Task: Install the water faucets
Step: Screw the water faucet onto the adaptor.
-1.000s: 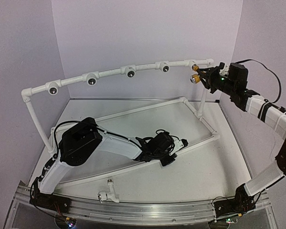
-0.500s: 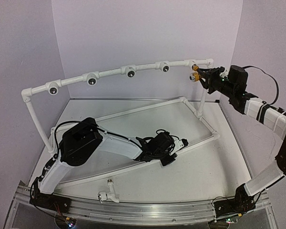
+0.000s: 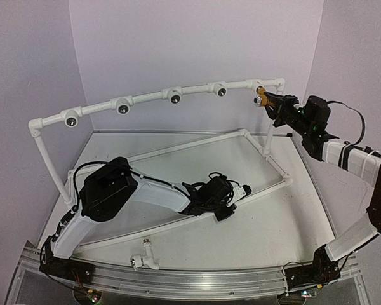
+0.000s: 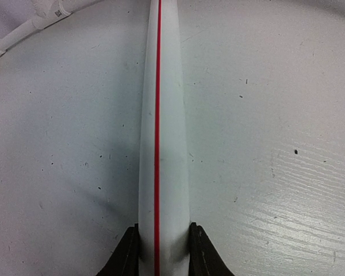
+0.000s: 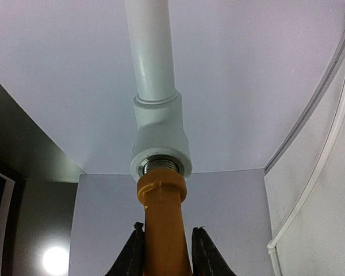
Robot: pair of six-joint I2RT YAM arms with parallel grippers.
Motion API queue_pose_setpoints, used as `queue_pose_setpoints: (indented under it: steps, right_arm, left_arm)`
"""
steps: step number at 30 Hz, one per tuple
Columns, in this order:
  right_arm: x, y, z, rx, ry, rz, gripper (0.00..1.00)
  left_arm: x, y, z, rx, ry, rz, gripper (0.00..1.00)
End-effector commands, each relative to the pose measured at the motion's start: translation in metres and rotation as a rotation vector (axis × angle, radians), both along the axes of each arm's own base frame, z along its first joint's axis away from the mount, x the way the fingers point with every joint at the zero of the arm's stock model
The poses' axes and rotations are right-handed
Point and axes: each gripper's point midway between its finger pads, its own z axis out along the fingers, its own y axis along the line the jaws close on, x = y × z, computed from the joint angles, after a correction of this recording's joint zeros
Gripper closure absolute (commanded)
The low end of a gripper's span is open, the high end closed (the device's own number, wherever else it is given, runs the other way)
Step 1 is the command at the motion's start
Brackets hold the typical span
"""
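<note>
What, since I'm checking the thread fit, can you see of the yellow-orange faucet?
The yellow-orange faucet looks like smooth plastic: a straight stem ending in a hexagonal collar. The right end effector is shut on the stem. The collar meets the socket of the white pipe fitting, grey threads showing at the joint.

Right pincer point(image 3: 268, 100) raised high, clamped, left pincer point(image 4: 163, 238) low (also clamped)

White pipe frame point(image 3: 41, 149) stands on tabletop point(image 3: 292, 222): raised top rail point(image 3: 146, 101) with dark round sockets point(image 3: 122, 108) near far edge, base pipes point(image 3: 178, 147) crossing middle. Metal rail point(image 3: 209, 283) lines near edge.
</note>
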Motion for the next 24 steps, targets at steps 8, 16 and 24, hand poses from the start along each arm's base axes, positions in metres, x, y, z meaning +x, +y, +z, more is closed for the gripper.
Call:
queue_pose_setpoints:
  steps: [8, 16, 24]
  right_arm:
    - [0.005, -0.046, 0.02, 0.12, -0.06, -0.193, 0.81]
    - [-0.003, -0.046, 0.027, 0.039, -0.081, -0.193, 0.66]
    - [-0.007, -0.042, 0.027, -0.019, -0.065, -0.177, 0.55]
  left_arm:
    - [-0.137, 0.082, -0.15, 0.506, 0.302, -0.261, 1.0]
    - [-0.137, 0.083, -0.152, 0.511, 0.304, -0.261, 1.0]
    - [-0.137, 0.083, -0.153, 0.514, 0.307, -0.262, 1.0]
